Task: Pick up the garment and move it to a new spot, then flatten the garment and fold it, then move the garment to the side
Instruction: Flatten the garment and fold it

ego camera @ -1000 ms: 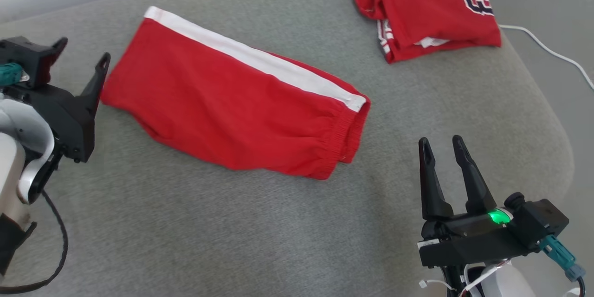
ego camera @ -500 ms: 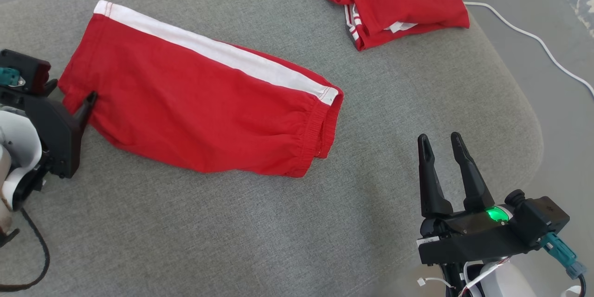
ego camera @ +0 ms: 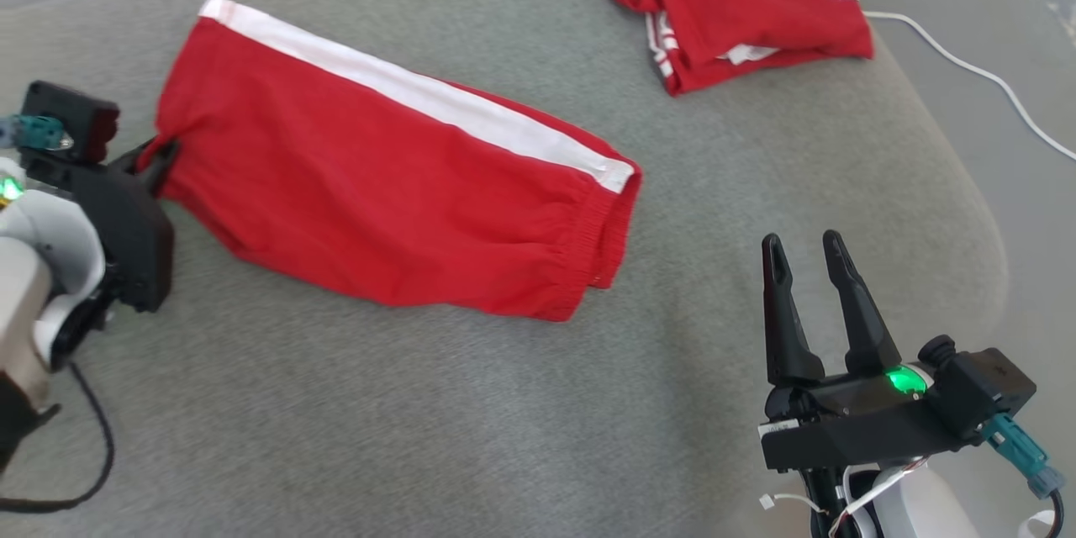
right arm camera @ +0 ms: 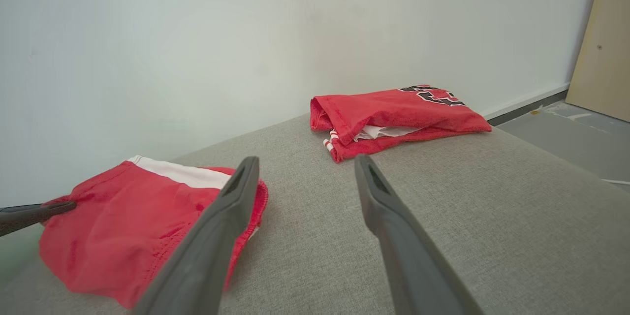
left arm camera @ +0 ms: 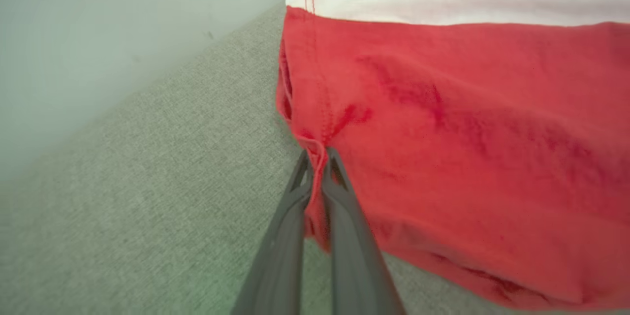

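Note:
The garment (ego camera: 395, 185) is a pair of red shorts with a white side stripe, lying flat on the grey cushion (ego camera: 420, 420). My left gripper (ego camera: 160, 155) is at its left end, shut on the lower corner of the hem. In the left wrist view the two fingers pinch a fold of red cloth (left arm camera: 467, 133) at the left gripper (left arm camera: 317, 155) tips. My right gripper (ego camera: 803, 244) stands open to the right of the waistband, apart from it, nothing between its fingers. The right wrist view shows the garment (right arm camera: 123, 226) at lower left of the right gripper (right arm camera: 305, 165).
A folded red jersey (ego camera: 740, 0) with dark numerals lies at the far right of the cushion, also the folded jersey (right arm camera: 393, 113). A white cable (ego camera: 967, 67) runs over the floor beyond the cushion's rounded right edge. A pale wall (right arm camera: 197, 34) stands behind.
My left gripper has gone from open beside the hem to shut on its corner. The head camera shifted between frames. The right gripper stayed put and open.

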### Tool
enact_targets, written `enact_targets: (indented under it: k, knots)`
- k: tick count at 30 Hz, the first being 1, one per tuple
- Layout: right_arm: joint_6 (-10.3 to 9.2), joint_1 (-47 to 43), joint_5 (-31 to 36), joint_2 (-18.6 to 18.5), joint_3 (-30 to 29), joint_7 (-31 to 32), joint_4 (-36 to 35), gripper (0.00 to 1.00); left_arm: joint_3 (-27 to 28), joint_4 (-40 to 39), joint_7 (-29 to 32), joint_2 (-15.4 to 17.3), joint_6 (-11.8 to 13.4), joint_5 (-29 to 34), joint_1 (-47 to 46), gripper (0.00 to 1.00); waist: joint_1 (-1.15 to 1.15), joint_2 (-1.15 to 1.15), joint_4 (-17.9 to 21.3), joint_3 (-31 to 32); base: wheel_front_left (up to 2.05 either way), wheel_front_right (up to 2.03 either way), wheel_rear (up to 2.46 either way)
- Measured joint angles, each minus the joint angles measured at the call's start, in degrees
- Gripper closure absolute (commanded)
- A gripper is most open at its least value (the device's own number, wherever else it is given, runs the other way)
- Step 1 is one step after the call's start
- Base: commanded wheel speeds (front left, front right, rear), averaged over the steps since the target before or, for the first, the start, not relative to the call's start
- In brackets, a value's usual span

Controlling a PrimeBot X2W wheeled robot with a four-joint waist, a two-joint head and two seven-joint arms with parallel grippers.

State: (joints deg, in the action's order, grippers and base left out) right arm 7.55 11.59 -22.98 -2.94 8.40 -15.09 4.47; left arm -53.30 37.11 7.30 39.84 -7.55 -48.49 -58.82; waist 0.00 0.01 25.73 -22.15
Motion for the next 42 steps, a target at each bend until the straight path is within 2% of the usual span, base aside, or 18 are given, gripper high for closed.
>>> enact_targets:
  k: [7, 13, 24, 30, 31, 32, 37, 42]
  knots:
    - [0.00, -1.2, 1.5, 0.0, -0.7, 0.0, 0.3, 0.00, -0.1, -2.3, -6.9, -0.7, 0.6, -0.1, 3.4, 1.00, 0.00, 0.00, -3.5, 2.4, 0.00, 0.00, 0.00]
    - [-0.01, -2.7, 2.7, 0.1, -1.8, 0.0, 0.9, 0.00, 1.0, -7.3, -12.1, -0.5, 4.9, -2.0, 11.6, 1.00, -0.01, 0.00, -7.6, 5.8, 0.00, 0.00, 0.00]
    - [-0.01, -6.1, 3.6, -0.2, -4.2, 0.0, 1.1, 0.00, 2.3, -20.3, -18.0, -0.6, 16.0, -7.5, 29.7, 1.00, -0.02, -0.01, -14.5, 11.2, 0.00, 0.00, 0.00]
    - [0.00, -6.1, 3.9, -0.9, -4.2, 0.0, 1.4, 0.00, 2.2, -21.5, -19.9, -2.7, 17.7, -8.7, 34.2, 1.00, -0.02, -0.01, -16.9, 12.5, 0.00, 0.00, 0.00]
    - [0.00, -6.1, 3.9, -1.0, -4.0, 0.0, 1.5, 0.00, 2.5, -21.1, -20.6, -3.0, 18.1, -8.0, 34.2, 0.70, -0.01, -0.01, -17.1, 12.6, 0.00, 0.00, 0.00]
    - [-0.01, -6.1, 3.9, -1.0, -4.0, 0.0, 1.6, 0.00, 2.8, -20.7, -21.0, -3.3, 18.3, -7.2, 34.1, 0.00, -0.01, -0.01, -17.3, 12.7, 0.00, 0.00, 0.00]
    - [0.00, -6.1, 4.2, -1.4, -3.7, 0.0, 1.8, 0.00, 6.2, -19.8, -22.2, -5.6, 19.2, -4.3, 34.3, 0.00, -0.01, -0.01, -17.8, 13.5, 0.00, 0.00, 0.00]
    - [0.00, -6.1, 4.4, -1.8, -4.1, 0.0, 1.7, 0.00, 17.1, -23.7, -22.3, -7.6, 20.1, 3.6, 37.7, 0.00, -0.01, -0.01, -18.5, 14.6, 0.00, 0.00, 0.00]
